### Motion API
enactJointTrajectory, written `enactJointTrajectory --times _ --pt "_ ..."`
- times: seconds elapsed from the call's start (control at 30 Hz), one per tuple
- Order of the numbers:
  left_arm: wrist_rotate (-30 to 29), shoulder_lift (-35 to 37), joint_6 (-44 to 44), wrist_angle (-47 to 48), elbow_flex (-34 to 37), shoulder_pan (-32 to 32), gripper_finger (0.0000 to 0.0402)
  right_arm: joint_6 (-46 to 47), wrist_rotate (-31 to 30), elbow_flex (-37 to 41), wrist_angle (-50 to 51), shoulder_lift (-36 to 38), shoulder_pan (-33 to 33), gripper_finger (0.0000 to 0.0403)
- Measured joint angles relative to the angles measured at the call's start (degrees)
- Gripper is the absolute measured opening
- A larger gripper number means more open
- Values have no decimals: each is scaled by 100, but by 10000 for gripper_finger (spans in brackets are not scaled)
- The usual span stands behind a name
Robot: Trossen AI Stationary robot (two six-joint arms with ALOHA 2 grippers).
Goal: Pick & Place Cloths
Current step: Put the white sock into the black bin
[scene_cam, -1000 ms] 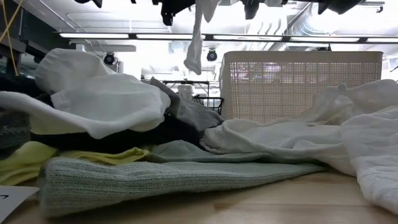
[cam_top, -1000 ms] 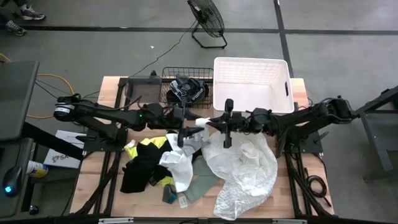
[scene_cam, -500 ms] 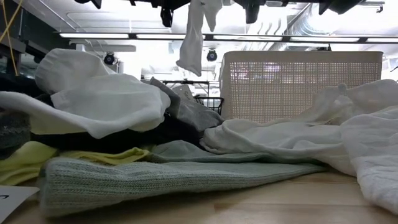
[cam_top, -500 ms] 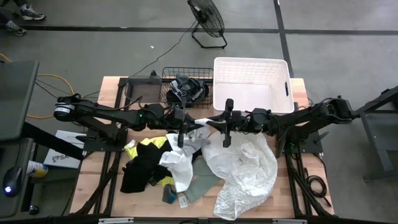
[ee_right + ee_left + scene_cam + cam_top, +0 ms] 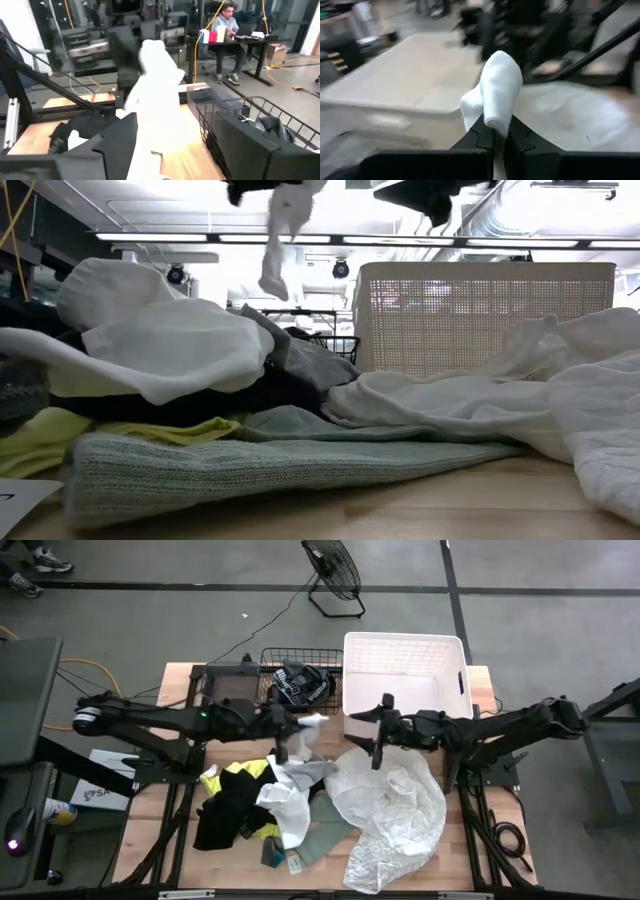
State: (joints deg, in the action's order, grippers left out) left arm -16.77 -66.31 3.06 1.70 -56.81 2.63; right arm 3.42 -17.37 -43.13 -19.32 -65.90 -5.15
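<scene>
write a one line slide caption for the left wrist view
Left gripper shut on a small white cloth, held above the table near the white tub.

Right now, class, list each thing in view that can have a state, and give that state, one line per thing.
left gripper: shut on white sock
white sock: held up, hanging above the table
right gripper: open, empty, beside the white tub
white tub: upright, looks empty
black wire basket: holds a black garment with white lettering
cloth pile: heaped on the table
sheer white cloth: spread out, crumpled
</scene>
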Motion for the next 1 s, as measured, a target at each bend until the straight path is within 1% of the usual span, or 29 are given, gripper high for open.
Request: enactJointTrajectory --times 0.1,0.17,0.27,0.37,0.43,0.57,0.7,0.87,1.0 --pt "-768 189 325 687 -322 0 5 4 -99 0 255 157 -11 260" --pt "-1399 307 551 1257 -479 0 5 0 -99 0 276 193 -9 258" --pt "-2404 460 776 1826 -668 -2 5 -4 -98 0 299 200 -9 255" --pt "-3365 573 935 2128 -735 -18 5 -9 -112 0 399 202 -9 255" --pt "-3764 630 1018 2323 -727 -194 4 -15 -117 0 421 202 -9 255" --pt "-3713 687 827 2642 -727 -826 4 -20 -220 0 453 202 -7 255" --pt "-3365 685 483 3102 -727 -1694 4 -4 -222 0 473 200 -9 254" --pt "-2494 680 -150 3720 -724 -2961 4 0 -222 0 554 200 -11 254" --pt "-2107 557 -102 3782 -723 -3755 4 0 -222 0 558 200 -9 254"
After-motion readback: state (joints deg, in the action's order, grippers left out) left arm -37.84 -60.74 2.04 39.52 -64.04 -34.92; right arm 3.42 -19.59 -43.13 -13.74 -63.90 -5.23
